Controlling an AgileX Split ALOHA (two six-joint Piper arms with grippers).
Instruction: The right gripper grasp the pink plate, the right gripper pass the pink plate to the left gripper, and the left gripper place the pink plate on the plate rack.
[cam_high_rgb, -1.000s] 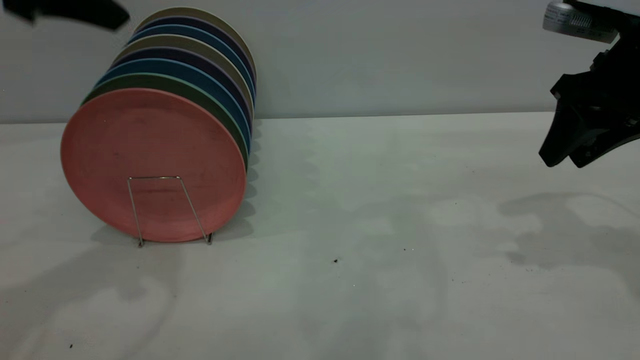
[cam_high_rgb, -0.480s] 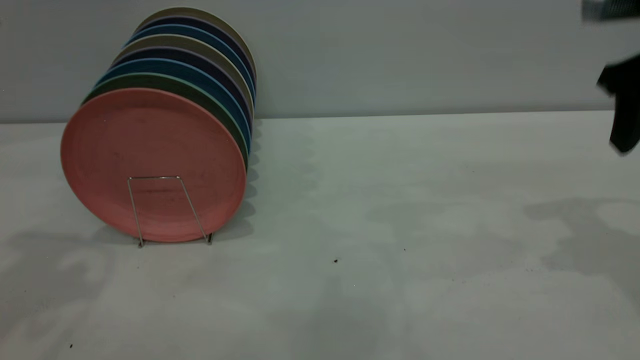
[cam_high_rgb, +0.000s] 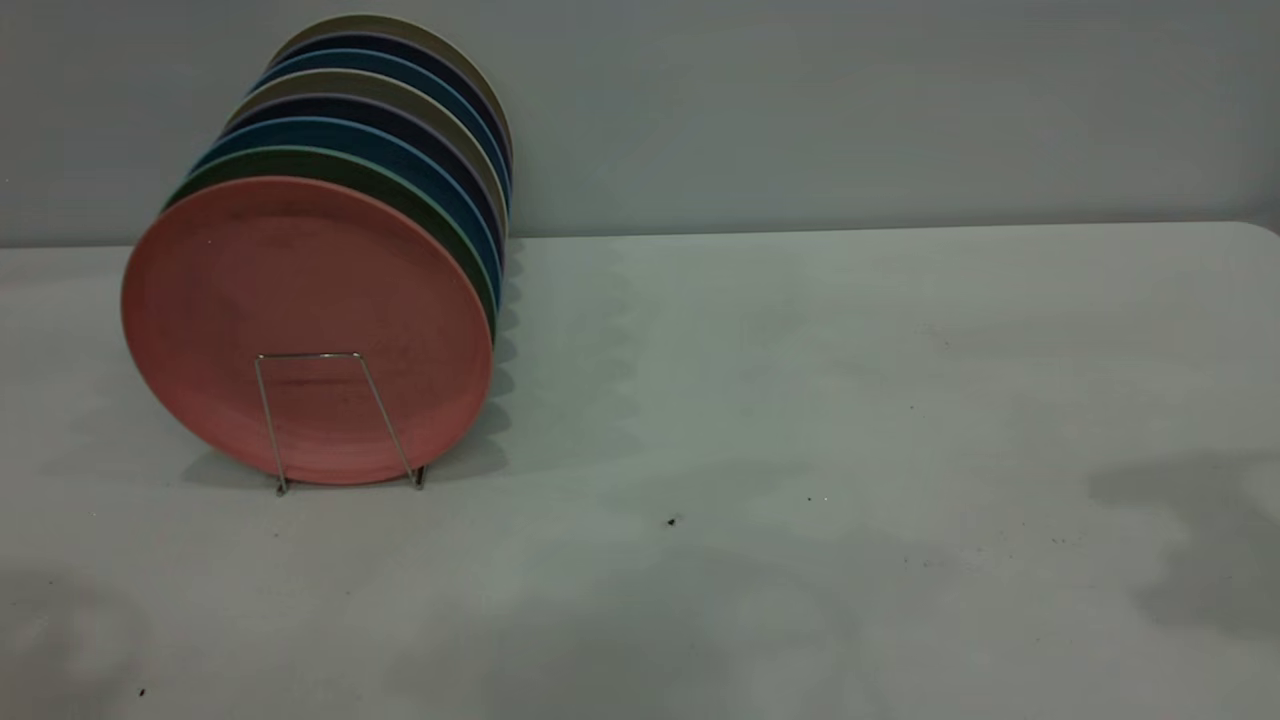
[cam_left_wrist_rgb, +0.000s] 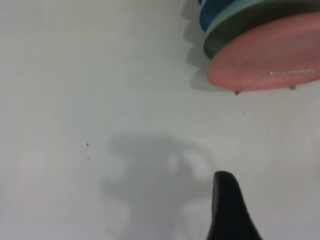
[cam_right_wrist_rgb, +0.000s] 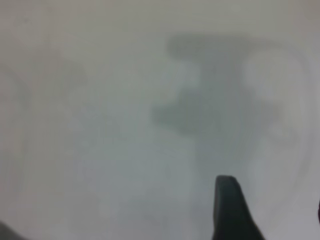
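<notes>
The pink plate (cam_high_rgb: 305, 300) stands upright at the front of a row of plates, behind the front wire loop of the plate rack (cam_high_rgb: 308, 354). Neither gripper appears in the exterior view. In the left wrist view the pink plate (cam_left_wrist_rgb: 270, 55) and a rack loop (cam_left_wrist_rgb: 290, 73) lie far off. The left gripper (cam_left_wrist_rgb: 272, 185) hangs over bare table, open and holding nothing, with one black finger (cam_left_wrist_rgb: 227, 205) showing. The right gripper (cam_right_wrist_rgb: 272, 197) is also over bare table, open and holding nothing; one finger (cam_right_wrist_rgb: 227, 210) shows and the other is a sliver at the frame's edge.
Behind the pink plate stand a green plate (cam_high_rgb: 330, 160) and several blue, dark purple and beige plates (cam_high_rgb: 400, 90). The white table (cam_high_rgb: 800, 400) runs to a grey wall at the back. Arm shadows lie at the table's right side.
The left gripper has left the exterior view's top left corner. The right gripper has moved off past the right edge. The plates and rack have not moved.
</notes>
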